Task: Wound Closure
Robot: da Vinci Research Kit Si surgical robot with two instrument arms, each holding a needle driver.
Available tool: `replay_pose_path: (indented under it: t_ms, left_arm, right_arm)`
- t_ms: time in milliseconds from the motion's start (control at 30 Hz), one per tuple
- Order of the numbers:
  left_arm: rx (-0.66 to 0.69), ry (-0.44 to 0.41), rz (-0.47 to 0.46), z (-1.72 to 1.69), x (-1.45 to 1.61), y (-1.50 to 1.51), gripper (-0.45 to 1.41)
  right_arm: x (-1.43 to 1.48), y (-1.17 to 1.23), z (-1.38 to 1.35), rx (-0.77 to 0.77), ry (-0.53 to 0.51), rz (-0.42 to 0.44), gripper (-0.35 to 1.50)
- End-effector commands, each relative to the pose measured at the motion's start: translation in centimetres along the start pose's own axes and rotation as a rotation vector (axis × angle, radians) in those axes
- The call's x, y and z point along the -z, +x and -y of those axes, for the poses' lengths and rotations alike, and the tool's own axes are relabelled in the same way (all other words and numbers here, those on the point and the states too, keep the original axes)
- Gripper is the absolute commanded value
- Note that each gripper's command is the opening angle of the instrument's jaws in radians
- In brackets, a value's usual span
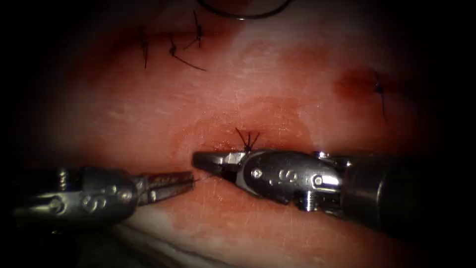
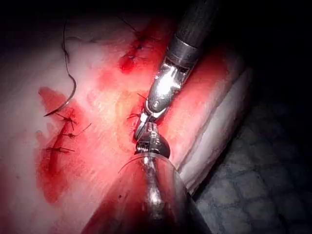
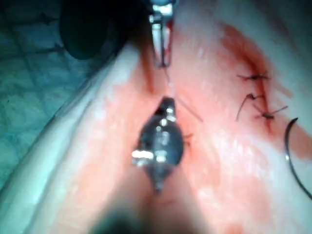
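Observation:
The tissue (image 1: 277, 84) carries a tied stitch (image 1: 246, 143) with short dark ends at the middle of the cut. My left tool (image 1: 171, 181) comes from the lower left, its jaws shut on a thin thread (image 1: 204, 177). That thread runs a short way right to my right tool (image 1: 210, 161), which lies just below the stitch but does not hold the thread. Both tools also appear tip to tip in the left wrist view, the left tool (image 2: 150, 146) and right tool (image 2: 142, 129). The curved needle (image 1: 243, 14) lies free on the tissue at the far edge, held by neither tool.
Older stitches with cut ends (image 1: 173, 49) sit at the upper left, and one more stitch (image 1: 379, 89) at the right. Red fluid (image 1: 258, 119) stains the tissue around the cut. The pale front edge of the tissue (image 1: 163, 238) falls away below the tools.

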Motion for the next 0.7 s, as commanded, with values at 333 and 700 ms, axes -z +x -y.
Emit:
replay_pose_path:
  t_ms: [333, 700]
  left_arm:
    - [-0.004, -0.008, -0.002, -0.05, -0.07, -0.03, -0.45]
    - [0.006, 0.007, -0.001, 0.34, 0.20, -0.20, -0.45]
  right_arm:
    - [0.03, 0.03, 0.01, 0.035, 0.024, 0.056, -0.35]
    - [0.57, 0.32, 0.04, -0.005, -0.070, 0.036, 1.31]
